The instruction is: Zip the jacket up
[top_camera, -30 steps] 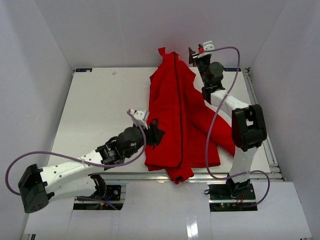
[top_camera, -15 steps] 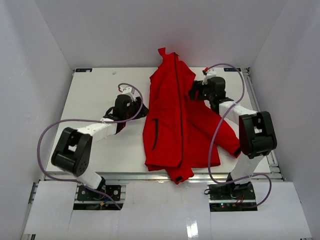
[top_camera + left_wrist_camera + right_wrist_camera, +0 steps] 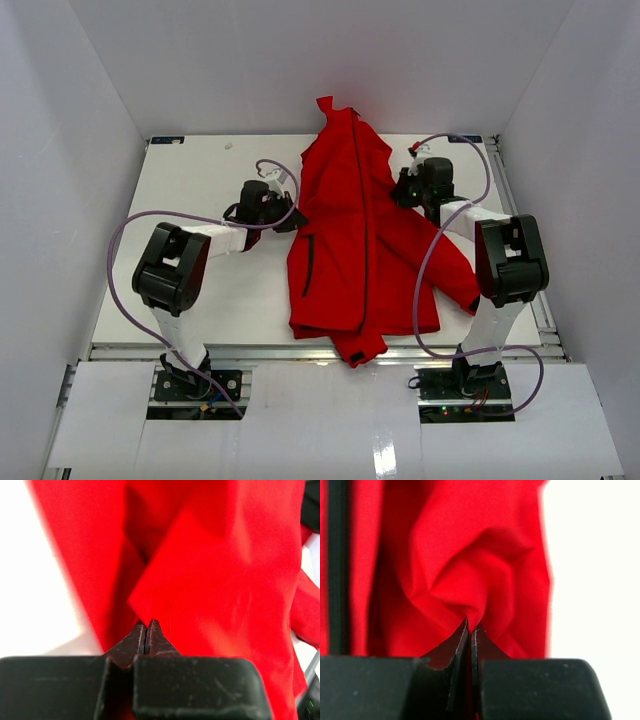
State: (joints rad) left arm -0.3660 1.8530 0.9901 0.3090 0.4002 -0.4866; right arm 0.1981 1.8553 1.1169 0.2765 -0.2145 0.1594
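The white counter (image 3: 190, 290) fills the middle of the top view. The jacket (image 3: 335, 260) lies spread on it right of centre, with its collar toward the top of the frame and rising a little against the back wall. The cuff of a sleeve tucked under the jacket reaches past the counter's edge at the bottom. The other sleeve (image 3: 445, 270) runs out to the lower right.

The dark zipper (image 3: 360, 230) shows as one unbroken line from collar to hem. The two red fronts meet along it and no black lining opens between them, so the zipping itself looks done (the slider is too small to find, so the very top is a judgement). What seems left is to shift and straighten the jacket, then let go and draw the arms clear.

The right gripper (image 3: 470, 627) sits at the jacket's upper right side, its fingers clamped on a puckered bunch of red cloth, with the zipper at the left of that wrist view. The left gripper (image 3: 145, 629) is at the jacket's upper left edge, fingers pressed together with the tips against the fabric; whether any cloth is caught between them cannot be told
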